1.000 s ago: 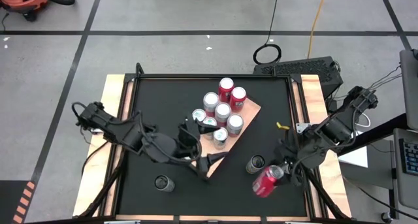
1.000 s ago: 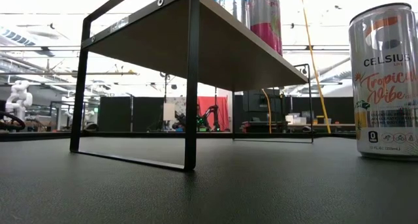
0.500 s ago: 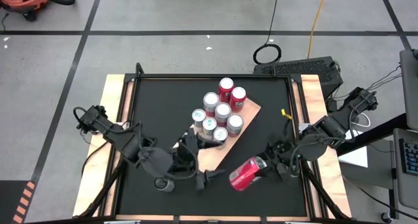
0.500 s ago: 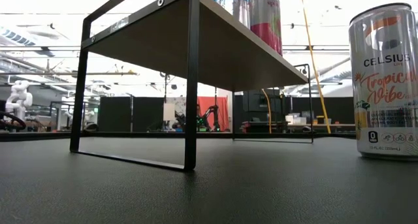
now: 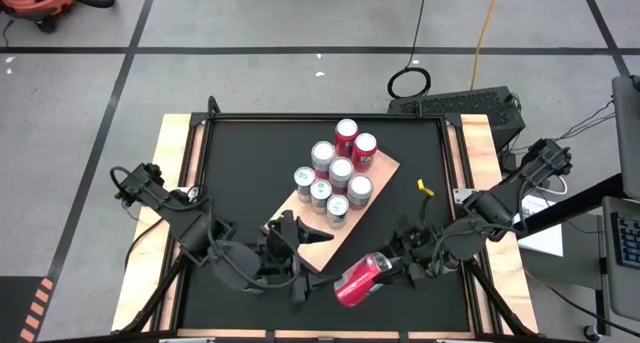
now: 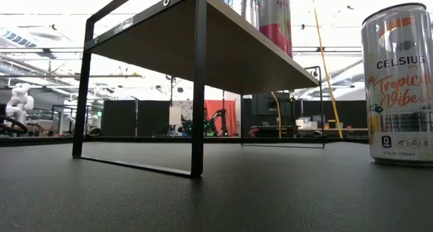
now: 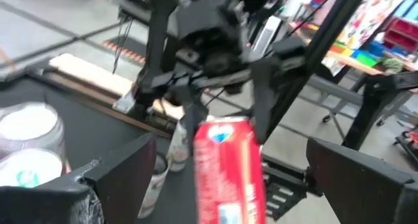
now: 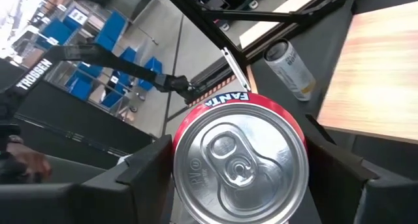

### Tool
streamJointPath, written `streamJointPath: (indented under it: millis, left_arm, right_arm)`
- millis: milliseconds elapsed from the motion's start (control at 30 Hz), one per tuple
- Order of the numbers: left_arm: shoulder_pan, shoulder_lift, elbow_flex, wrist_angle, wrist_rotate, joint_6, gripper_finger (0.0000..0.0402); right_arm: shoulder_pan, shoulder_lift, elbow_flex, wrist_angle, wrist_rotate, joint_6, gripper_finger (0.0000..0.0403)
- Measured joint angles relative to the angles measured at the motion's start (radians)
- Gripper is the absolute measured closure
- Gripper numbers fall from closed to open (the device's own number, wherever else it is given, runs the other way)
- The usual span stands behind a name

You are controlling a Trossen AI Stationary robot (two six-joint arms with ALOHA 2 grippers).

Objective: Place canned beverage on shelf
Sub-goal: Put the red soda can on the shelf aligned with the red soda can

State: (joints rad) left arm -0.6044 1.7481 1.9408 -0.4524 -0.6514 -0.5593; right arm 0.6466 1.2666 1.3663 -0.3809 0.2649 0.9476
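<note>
Red can (image 5: 360, 279) clamped in right end effector (image 5: 385, 273).

Glossy red metal can (image 5: 358, 280), matt black tabletop (image 5: 240, 173), grained tan wooden shelf (image 5: 382, 173)

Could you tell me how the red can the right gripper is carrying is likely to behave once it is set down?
The red can is held tilted by the right gripper, so it would probably roll if released on its side. Its smooth metal wall looks slippery and probably dents under a hard squeeze. Set on end on the shelf, tall and narrow, it may tip if nudged.
</note>
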Motion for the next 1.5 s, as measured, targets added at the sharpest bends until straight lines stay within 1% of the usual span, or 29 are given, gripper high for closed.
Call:
streamJointPath:
  millis: [100, 200, 467, 633, 867, 1033, 1233, 1367, 1500]
  left_arm:
    - [-0.002, 0.005, 0.0, -0.051, 0.0, -0.045, 0.0007]
    - [-0.004, 0.015, 0.0, -0.066, 0.008, -0.074, 0.0005]
    - [0.018, 0.03, 0.0, -0.11, 0.133, -0.247, 0.0002]
    - [0.038, 0.03, -0.001, -0.171, 0.16, -0.273, 0.0002]
    - [0.079, 0.031, -0.001, -0.169, 0.308, -0.274, 0.0002]
    - [0.112, 0.031, -0.001, -0.194, 0.389, -0.274, 0.0002]
    - [0.142, 0.031, -0.001, -0.192, 0.53, -0.278, 0.0002]
    - [0.151, 0.031, -0.001, -0.194, 0.572, -0.298, 0.0017]
    - [0.154, 0.031, -0.001, -0.192, 0.593, -0.3, 0.0056]
  right_arm:
    - [-0.005, 0.008, 0.0, 0.031, 0.002, 0.002, 0.0135]
    - [-0.008, 0.01, 0.0, 0.035, 0.031, 0.006, 0.0135]
    - [-0.027, 0.01, 0.0, 0.094, 0.05, -0.042, 0.0135]
    - [-0.039, 0.01, 0.0, 0.126, 0.049, -0.066, 0.0135]
    - [-0.052, 0.009, 0.0, 0.139, 0.049, -0.082, 0.0135]
    - [-0.057, 0.009, 0.0, 0.17, 0.049, -0.105, 0.0135]
    - [-0.063, 0.009, 0.0, 0.201, 0.053, -0.126, 0.0135]
    - [-0.065, 0.009, 0.0, 0.204, 0.053, -0.151, 0.0135]
    - [-0.066, 0.009, 0.0, 0.24, 0.056, -0.193, 0.0135]
